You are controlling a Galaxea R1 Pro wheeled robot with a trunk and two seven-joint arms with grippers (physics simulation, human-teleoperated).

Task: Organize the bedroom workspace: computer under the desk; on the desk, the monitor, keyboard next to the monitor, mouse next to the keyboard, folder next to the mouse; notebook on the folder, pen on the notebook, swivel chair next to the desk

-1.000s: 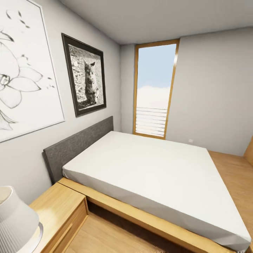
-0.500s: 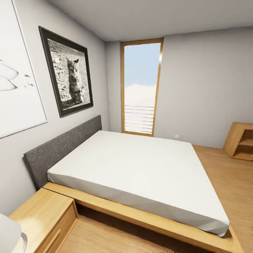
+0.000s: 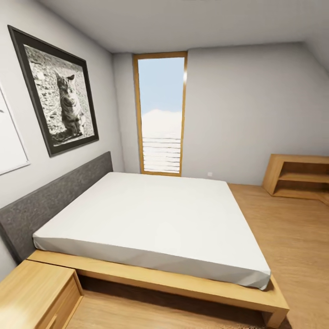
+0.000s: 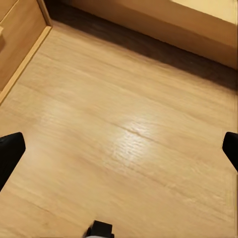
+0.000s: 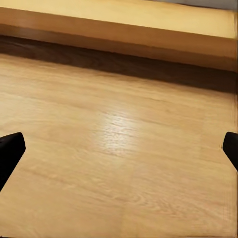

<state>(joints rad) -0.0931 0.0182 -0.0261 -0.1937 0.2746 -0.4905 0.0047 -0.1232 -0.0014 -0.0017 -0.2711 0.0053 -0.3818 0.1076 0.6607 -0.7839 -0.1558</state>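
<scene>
View swung right, bed [image 3: 151, 214], cat picture [image 3: 57, 98], both end effectors spread, empty.

- The head view looks from high at the near end of the bedroom, forward and down across the bed [image 3: 155, 214] toward the far window [image 3: 161, 114], nightstand [image 3: 36, 292] at near left.
- The left wrist view faces down, close over the wood floor [image 4: 124, 139], fingertips [image 4: 9, 153] wide at its edges.
- The right wrist view faces down on that floor [image 5: 119, 144] too; both wrist views share the bed frame's [image 5: 119, 25] low edge.
</scene>
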